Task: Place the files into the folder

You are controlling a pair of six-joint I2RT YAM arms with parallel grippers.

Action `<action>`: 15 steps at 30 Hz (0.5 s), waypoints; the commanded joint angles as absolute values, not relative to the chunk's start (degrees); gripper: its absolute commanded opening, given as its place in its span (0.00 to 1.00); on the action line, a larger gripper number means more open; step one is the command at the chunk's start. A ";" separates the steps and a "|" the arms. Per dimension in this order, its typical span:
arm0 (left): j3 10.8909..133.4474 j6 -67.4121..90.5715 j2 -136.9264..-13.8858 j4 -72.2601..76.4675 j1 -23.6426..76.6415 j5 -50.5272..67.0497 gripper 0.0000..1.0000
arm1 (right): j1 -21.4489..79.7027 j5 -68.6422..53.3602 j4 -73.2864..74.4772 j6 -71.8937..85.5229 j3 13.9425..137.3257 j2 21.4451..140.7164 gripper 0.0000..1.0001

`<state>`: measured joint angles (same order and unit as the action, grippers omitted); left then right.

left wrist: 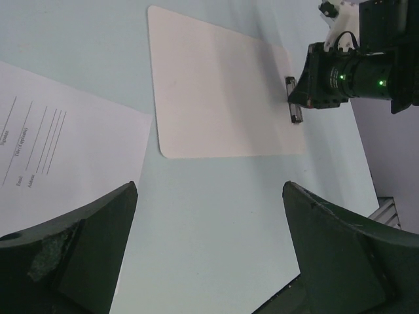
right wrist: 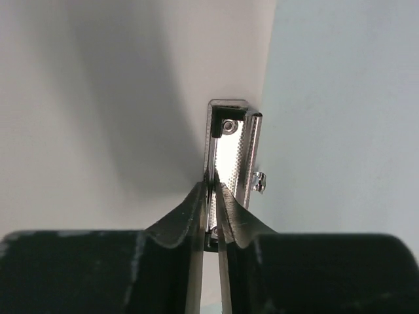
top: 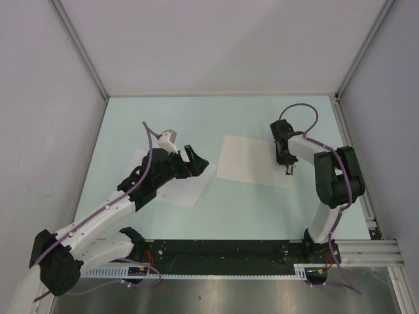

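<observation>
The folder is a plain white board lying flat at the table's middle right, with a metal clip on its right short edge. My right gripper is shut on that clip, its jaws pinching the clip's upright lever; it shows from the side in the left wrist view. The files lie left of the folder, partly hidden under my left arm. One printed sheet shows lines of text. My left gripper hangs wide open over the table between files and folder, holding nothing.
Grey walls enclose the pale table on three sides. A metal rail runs along the near edge by the arm bases. A purple cable loops above the right wrist.
</observation>
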<state>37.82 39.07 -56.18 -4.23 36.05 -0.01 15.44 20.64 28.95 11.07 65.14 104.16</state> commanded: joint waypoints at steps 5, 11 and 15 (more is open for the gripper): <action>37.26 40.25 -50.98 -7.37 34.54 -7.10 1.00 | 18.09 30.14 32.52 9.32 64.69 100.11 0.43; 36.83 43.68 -46.85 -14.06 33.75 -18.88 1.00 | 28.19 34.37 32.43 21.22 67.41 94.14 0.80; 38.74 40.95 -52.63 -13.87 29.46 -10.42 1.00 | 33.12 12.12 25.42 35.22 67.33 92.11 0.85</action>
<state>37.08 41.47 -48.16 -11.88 33.23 -13.30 28.97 27.77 31.73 19.62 65.04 95.74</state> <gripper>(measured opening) 0.994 0.848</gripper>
